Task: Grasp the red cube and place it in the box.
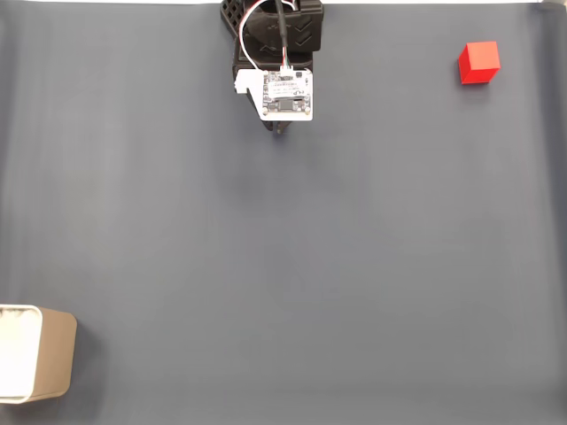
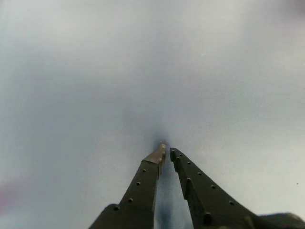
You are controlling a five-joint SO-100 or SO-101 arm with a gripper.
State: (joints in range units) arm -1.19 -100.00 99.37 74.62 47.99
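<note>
- Claw (image 2: 166, 151) in the wrist view: tips nearly together, holding nothing, over bare grey desk (image 2: 95, 71).
- Box (image 1: 35, 365) at the fixed view's lower left corner.
- Red cube (image 1: 479, 63) far off, upper right.

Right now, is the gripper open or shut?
Shut. In the wrist view the gripper's fingertips nearly meet, with nothing between them.

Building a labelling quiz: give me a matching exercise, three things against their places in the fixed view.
Things:
1. small bright red cube
2. tan box with white interior
3. black two-finger gripper

Places in the fixed view:
A. bottom left corner, cut by the edge
B. top centre, beneath the white circuit board
C. top right on the grey mat

Pairs: 1-C, 2-A, 3-B
</note>
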